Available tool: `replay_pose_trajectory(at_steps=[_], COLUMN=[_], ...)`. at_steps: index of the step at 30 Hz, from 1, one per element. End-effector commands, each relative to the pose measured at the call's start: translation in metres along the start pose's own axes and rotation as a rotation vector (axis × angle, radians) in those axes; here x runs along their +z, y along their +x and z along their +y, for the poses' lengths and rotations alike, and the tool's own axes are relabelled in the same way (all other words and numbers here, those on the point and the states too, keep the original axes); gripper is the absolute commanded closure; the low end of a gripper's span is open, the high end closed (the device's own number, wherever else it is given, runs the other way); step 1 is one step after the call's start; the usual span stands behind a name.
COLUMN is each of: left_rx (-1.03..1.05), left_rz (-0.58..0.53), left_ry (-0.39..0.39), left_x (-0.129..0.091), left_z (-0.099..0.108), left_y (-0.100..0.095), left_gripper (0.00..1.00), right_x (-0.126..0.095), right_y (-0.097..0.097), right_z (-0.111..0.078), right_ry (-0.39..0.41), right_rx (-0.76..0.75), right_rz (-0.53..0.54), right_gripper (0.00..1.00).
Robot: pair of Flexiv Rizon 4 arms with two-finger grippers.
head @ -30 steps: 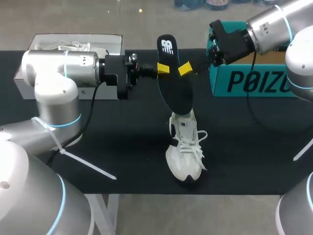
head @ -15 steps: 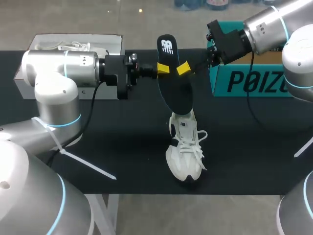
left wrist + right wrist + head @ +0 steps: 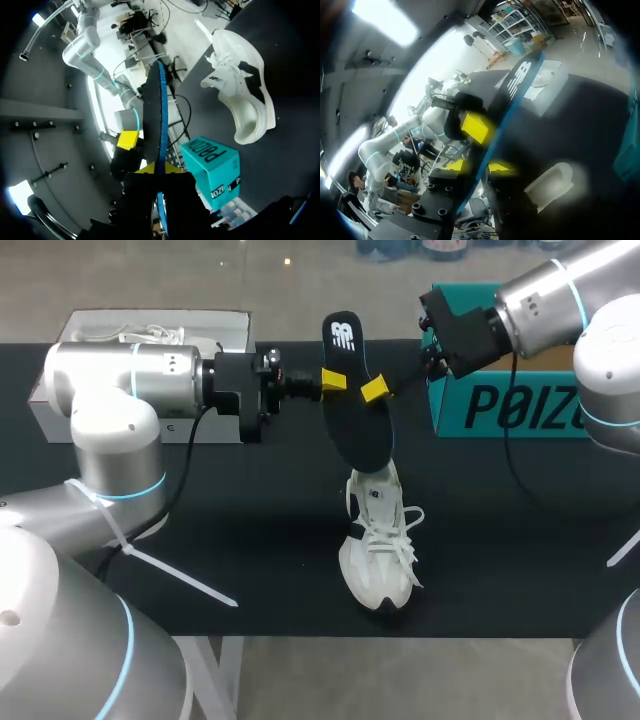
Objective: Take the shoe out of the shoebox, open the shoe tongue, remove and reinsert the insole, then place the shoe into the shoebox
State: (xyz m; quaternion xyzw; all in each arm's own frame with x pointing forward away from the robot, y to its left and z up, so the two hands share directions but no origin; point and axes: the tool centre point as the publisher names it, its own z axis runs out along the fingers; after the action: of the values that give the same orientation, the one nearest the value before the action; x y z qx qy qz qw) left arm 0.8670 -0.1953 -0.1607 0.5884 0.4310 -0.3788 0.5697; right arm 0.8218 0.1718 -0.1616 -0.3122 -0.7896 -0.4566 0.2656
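Observation:
A black insole [image 3: 357,405] with a blue edge hangs in the air above the white shoe [image 3: 380,550], which stands on the black table. My left gripper [image 3: 335,380] is shut on the insole's upper part from the left; in the left wrist view the insole [image 3: 155,115] rises from between its fingers [image 3: 159,170]. My right gripper [image 3: 364,390] comes in from the right at about the same height. Its yellow tips [image 3: 477,166] stand close on either side of the insole's edge [image 3: 512,97], with a narrow gap showing. The teal shoebox [image 3: 500,405] sits at the far right.
A white box [image 3: 150,335] with white paper in it lies at the far left behind my left arm. The shoe [image 3: 245,100] stands alone near the table's front edge, with bare black tabletop [image 3: 250,540] around it.
My right gripper's fingers have drawn in from wide open to a narrow gap around the insole, and that arm has shifted slightly left. The left arm, insole and shoe have not moved.

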Motion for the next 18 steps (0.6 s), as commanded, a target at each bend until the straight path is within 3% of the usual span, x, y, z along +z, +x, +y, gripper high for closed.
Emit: replay_pose_trajectory(at_steps=[1,6,11,16,18], left_rx=[0.002,0.002,0.002,0.002,0.002], left_rz=[0.0,0.0,0.0,0.0,0.0], left_ry=[-0.003,-0.003,-0.003,-0.003,-0.003], left_x=[0.0012,0.0012,0.0012,0.0012,0.0012], left_z=[-0.0003,-0.0003,-0.0003,-0.0003,-0.0003], left_y=[0.0003,0.0003,0.0003,0.0003,0.0003], left_gripper=[1.0,1.0,1.0,1.0,1.0], right_x=[0.0033,0.0055,0.0064,0.0066,0.0061], right_y=[-0.0004,-0.0015,-0.0024,-0.0038,-0.0049], right_z=[0.0026,0.002,0.0016,0.0025,0.0035], right_ry=[0.006,0.011,0.014,0.009,0.006], right_rx=[0.001,0.009,0.015,0.018,0.018], right_rz=[0.0,-0.003,-0.005,-0.006,-0.008], right_gripper=[0.83,0.7,0.45,0.46,0.51])
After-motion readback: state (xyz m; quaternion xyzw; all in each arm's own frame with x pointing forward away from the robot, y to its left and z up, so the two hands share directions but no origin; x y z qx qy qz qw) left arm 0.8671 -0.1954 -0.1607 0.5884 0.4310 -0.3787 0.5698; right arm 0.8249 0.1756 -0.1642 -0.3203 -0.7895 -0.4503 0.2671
